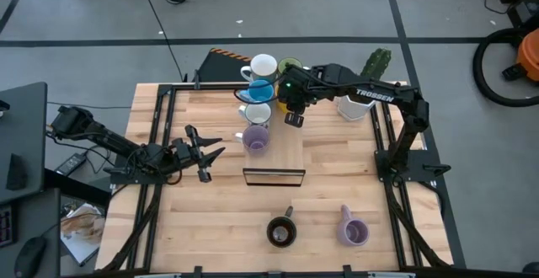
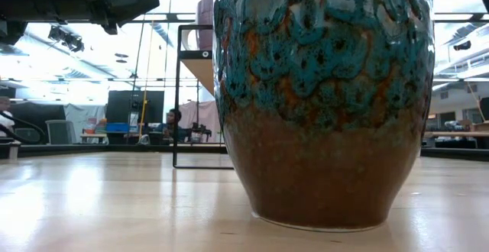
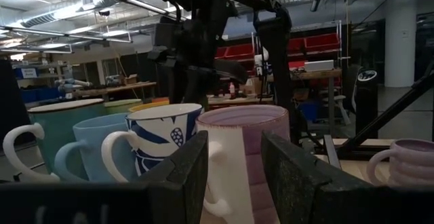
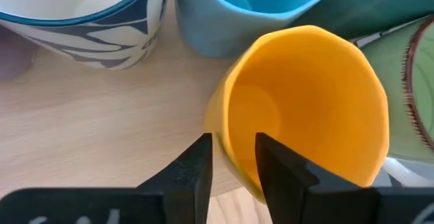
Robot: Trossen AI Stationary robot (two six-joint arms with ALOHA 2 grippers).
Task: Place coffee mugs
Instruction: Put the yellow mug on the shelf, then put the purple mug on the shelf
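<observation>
A row of mugs stands at the far middle of the table: white mug [image 1: 264,66], blue mug [image 1: 261,89], white mug with blue pattern [image 1: 257,112], lavender mug [image 1: 255,138], and green mug [image 1: 290,63] beside them. My right gripper [image 1: 293,116] hangs over this group and hides the orange mug [image 4: 305,95], its fingers part open. The dark brown mug [image 1: 281,231] and a second lavender mug [image 1: 354,231] stand on their bases near the near edge. My left gripper [image 1: 208,152] is part open, high over the table left of the row, and faces the lavender mug [image 3: 244,136]. My right gripper [image 4: 234,173] is part open around the orange mug's wall at the rim [image 4: 234,153], one finger [image 4: 193,166] outside and one finger [image 4: 281,173] inside the cup. The fingers come from above, pointing down. Whether the mug's base is on the table I cannot tell.
A white pot [image 1: 355,107] with a green cactus [image 1: 377,63] sits right of the right gripper. A small dark-framed stand [image 1: 274,175] is at the table's middle. The brown mug [image 2: 325,99] fills the low view. Bare wood lies between the stand and the near mugs.
</observation>
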